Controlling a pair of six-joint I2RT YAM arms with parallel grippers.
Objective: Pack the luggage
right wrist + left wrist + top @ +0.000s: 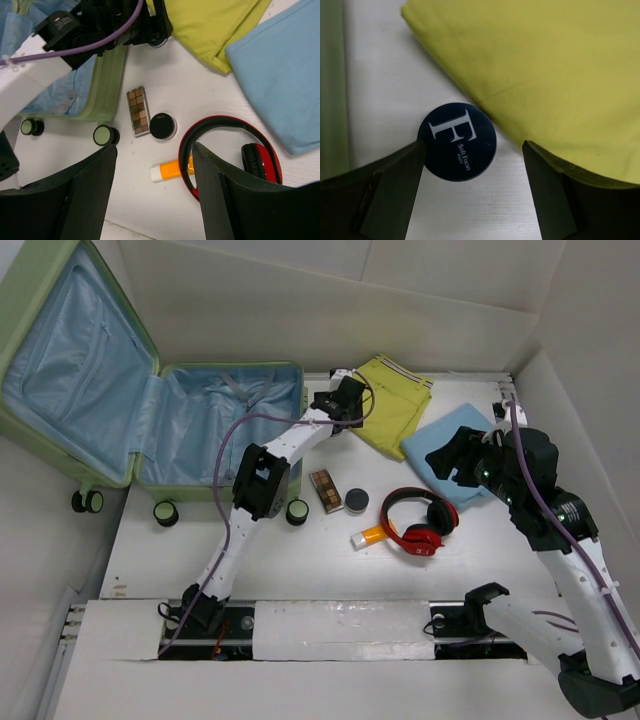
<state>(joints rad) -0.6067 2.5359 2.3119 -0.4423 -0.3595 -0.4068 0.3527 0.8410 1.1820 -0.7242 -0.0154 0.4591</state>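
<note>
Lying open at the far left of the table [300,570], the luggage [150,410] is a big pale green case with a hard, ribbed shell. Inside it is soft, shiny light blue cloth. One half lies flat. The other half leans up against the wall. Small round black-and-green wheels [165,512] stick out on its near side.

The left gripper [340,400] [474,145] is just past the luggage's right edge, low over the table. Its two dark fingers stand wide apart and hold nothing. A flat, round, dark blue tin [456,141] with a big white F lies between them, close by the left one. A smooth folded yellow cloth [390,400] lies just right of the luggage, next to the tin.

The right gripper [450,462] [154,147] hangs in the air well to the right of the luggage. Its fingers are wide apart too, with nothing in them.

Near the luggage's right wheel lie a long box of brown paint squares [326,490] and a round black pot [356,500]. Farther right are an orange tube [370,536], shiny red headphones [420,520] and a flat blue cloth [455,445].
</note>
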